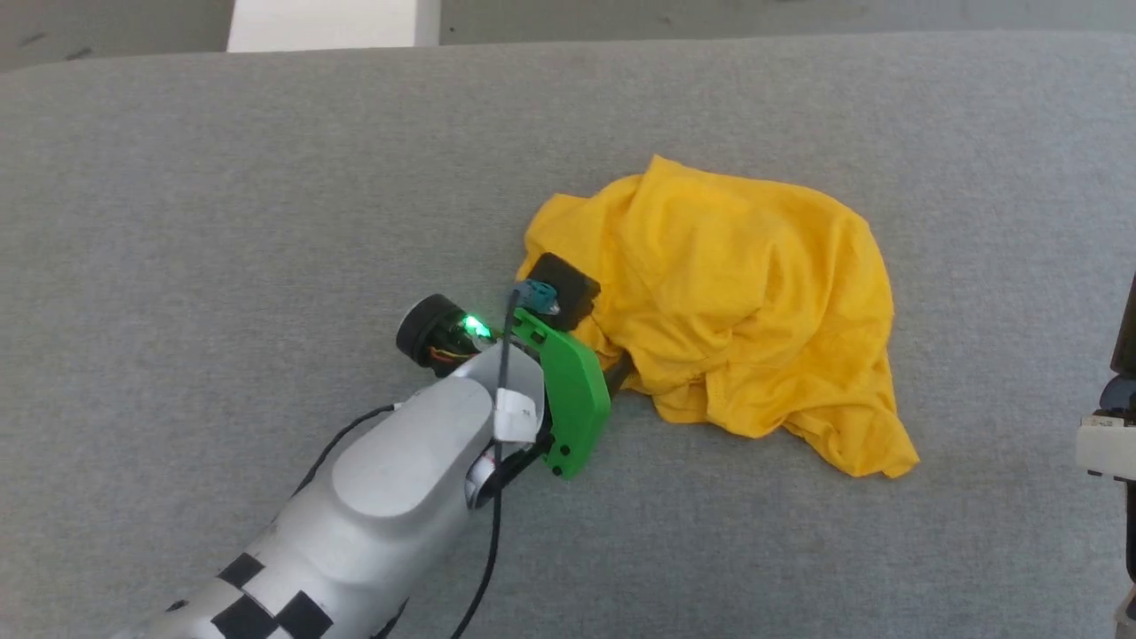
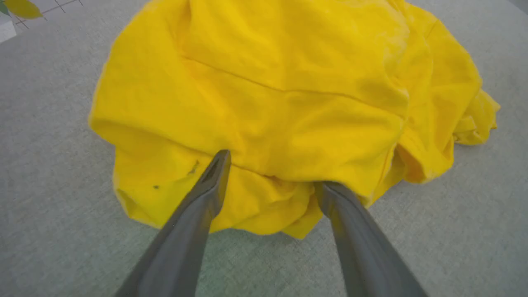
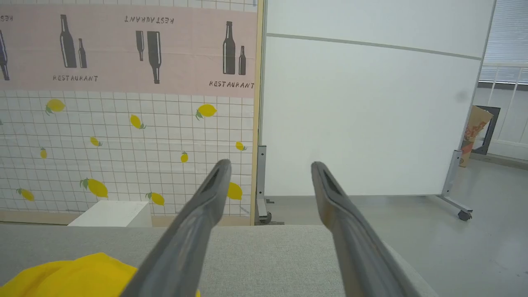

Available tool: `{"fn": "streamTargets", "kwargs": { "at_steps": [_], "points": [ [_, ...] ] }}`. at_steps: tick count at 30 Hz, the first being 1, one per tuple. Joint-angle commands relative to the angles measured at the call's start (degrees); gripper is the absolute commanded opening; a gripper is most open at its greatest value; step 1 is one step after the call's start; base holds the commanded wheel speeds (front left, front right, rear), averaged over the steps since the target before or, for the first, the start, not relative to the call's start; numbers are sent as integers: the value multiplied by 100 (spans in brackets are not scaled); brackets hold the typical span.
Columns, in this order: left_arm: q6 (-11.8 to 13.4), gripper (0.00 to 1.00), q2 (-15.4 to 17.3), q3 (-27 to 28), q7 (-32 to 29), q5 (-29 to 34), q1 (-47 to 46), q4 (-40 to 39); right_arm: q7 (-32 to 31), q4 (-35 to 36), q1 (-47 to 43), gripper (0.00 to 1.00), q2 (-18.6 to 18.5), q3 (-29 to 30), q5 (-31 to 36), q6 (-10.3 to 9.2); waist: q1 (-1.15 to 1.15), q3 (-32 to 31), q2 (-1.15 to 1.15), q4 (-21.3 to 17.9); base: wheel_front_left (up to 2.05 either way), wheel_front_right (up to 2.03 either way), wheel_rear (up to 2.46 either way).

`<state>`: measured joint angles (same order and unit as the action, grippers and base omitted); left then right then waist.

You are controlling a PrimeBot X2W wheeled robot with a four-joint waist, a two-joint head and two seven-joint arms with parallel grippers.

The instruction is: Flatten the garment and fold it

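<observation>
Evidently flattening has barely begun: the garment (image 1: 737,293) lies bunched on the desk (image 1: 266,222) toward 3 o'clock, the left gripper (image 2: 273,170) with jaws spread at its 8 o'clock edge, just reopened, and the right gripper (image 3: 270,165) with jaws spread, moving.

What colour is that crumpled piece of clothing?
Bright yellow; the crumpled cotton garment shows best in the left wrist view.

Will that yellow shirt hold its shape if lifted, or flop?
Probably flop: the garment lies crumpled in soft folds. It looks thin, so likely light. Pushing with the left end effector would probably bunch it, not slide it.
</observation>
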<state>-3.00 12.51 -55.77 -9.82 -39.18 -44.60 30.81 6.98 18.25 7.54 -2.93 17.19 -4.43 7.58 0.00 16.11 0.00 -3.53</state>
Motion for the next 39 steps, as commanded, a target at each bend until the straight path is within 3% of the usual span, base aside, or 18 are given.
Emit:
{"fn": "streamTargets", "kwargs": {
  "at_steps": [1, 8, 11, 15, 21, 24, 29, 33, 39],
  "points": [
    [42, 100, 10, 111, 154, -58, 11, -39, -34, -17, 33, 100, 5, -7, 20, -9, 0, -221, 0, 209, 0, 0, 0],
    [196, 100, 353, 520, 443, -363, 259, -722, -119, -22, -167, 100, 5, -17, 33, -9, 0, -650, 0, 553, 0, 0, 0],
    [414, 100, 747, 793, 500, -527, 541, -1355, -157, -20, -262, 100, 5, -27, 21, -9, 0, -824, 0, 651, 0, 0, 0],
    [1058, 100, 1303, 1310, 907, -534, 1033, -2203, -186, -7, -371, 100, 5, -48, 3, -9, 0, -960, 0, 686, 0, 0, 0],
    [2225, 100, 1870, 2118, 2206, -82, 2070, -3324, -208, -1, -568, 100, 5, -137, -6, -9, 0, -1031, 0, 613, 0, 0, 0],
    [2697, 100, 1883, 2478, 2443, 216, 2720, -3856, -214, -10, -673, 100, 5, -150, -27, -9, 0, -1010, 0, 553, 0, 0, 0],
    [3067, 100, 1587, 3108, 2478, 1155, 3721, -4641, -165, -101, -745, 100, 5, -203, -91, -9, 0, -922, 0, 438, 0, 0, 0],
    [3025, 100, 1236, 3408, 2480, 1876, 4420, -4892, -104, -239, -758, 100, 5, -188, -137, -9, 0, -877, 0, 390, 0, 0, 0],
    [2682, 100, 720, 3634, 2480, 2387, 4915, -4886, -35, -414, -720, 100, 5, -126, -137, -9, 0, -820, 0, 449, 0, 0, 0]
  ]
}}
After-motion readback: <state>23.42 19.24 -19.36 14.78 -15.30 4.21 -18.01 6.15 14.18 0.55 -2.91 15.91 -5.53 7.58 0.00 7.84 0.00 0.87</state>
